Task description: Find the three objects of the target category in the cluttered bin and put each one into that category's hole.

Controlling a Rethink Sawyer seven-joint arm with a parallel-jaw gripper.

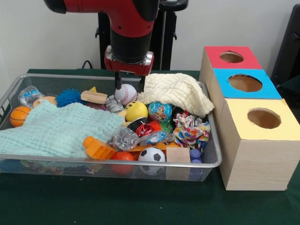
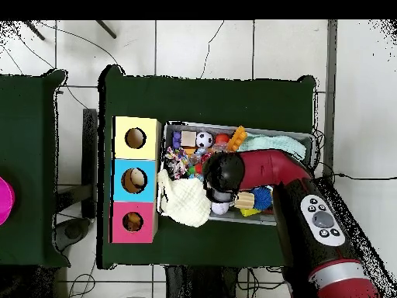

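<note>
The wide silver wire-mesh bin (image 1: 212, 161) sits on the green table just beside three wooden boxes with red (image 1: 232, 57), blue (image 1: 245, 83) and yellow (image 1: 264, 118) tops, each with a round hole. Over the bin's far side the red and black arm's gripper (image 1: 130, 87) hangs with its two dark fingers spread apart, straddling a white baseball with red stitching (image 1: 125, 93); whether they touch it is hard to tell. Beside the baseball lie a cream waffle cloth (image 1: 176, 91), a yellow smiley ball (image 1: 136, 111) and a globe-printed ball (image 1: 160, 111). A pale mint cloth (image 1: 56, 129) covers the end of the bin away from the boxes, and a black-and-white football (image 1: 152, 155) rests by the near rim.
</note>
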